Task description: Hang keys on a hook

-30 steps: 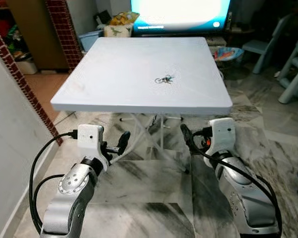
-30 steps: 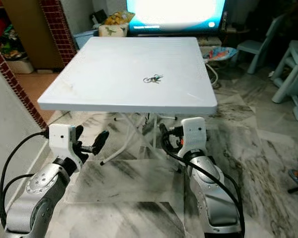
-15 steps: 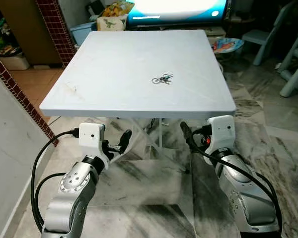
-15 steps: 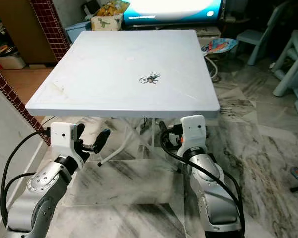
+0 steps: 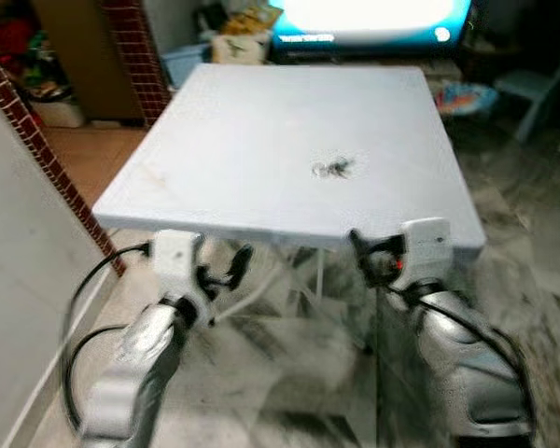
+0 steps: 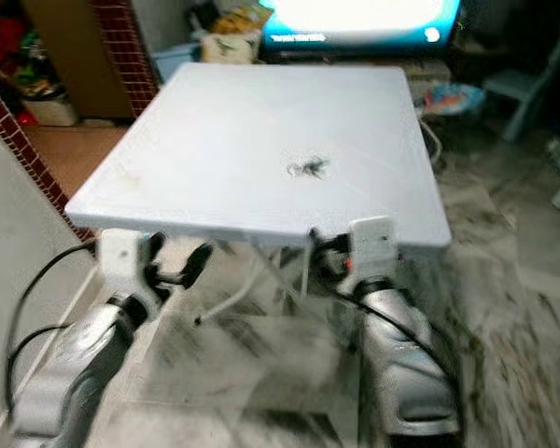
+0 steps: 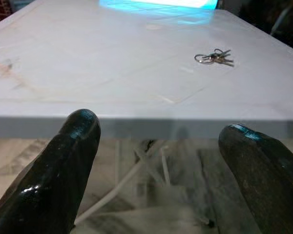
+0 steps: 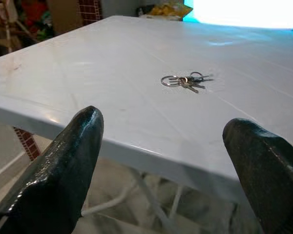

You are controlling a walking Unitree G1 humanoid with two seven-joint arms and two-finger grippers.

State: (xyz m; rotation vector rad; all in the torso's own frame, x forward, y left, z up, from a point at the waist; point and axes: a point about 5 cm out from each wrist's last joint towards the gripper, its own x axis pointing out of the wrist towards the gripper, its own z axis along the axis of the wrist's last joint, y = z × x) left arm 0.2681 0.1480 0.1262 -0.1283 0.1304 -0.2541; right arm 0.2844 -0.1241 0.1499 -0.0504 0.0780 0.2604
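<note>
keys (image 8: 184, 81) flat mid-table (image 5: 243, 149), ring toward robot's left | left tool (image 7: 156, 161), right tool (image 8: 161, 161) fingers apart, holding nothing

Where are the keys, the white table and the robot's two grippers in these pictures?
keys (image 8: 182, 81): right wrist view, on the ring.
white table (image 5: 252, 140): left eye view, on the top.
left gripper (image 7: 161, 146): left wrist view, between fingertips.
right gripper (image 8: 161, 146): right wrist view, between fingertips.

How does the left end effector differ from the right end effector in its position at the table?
The left end effector hangs just off the table edge near its left corner; the right end effector sits at the front edge, nearer the keys. Both are open and empty.
</note>
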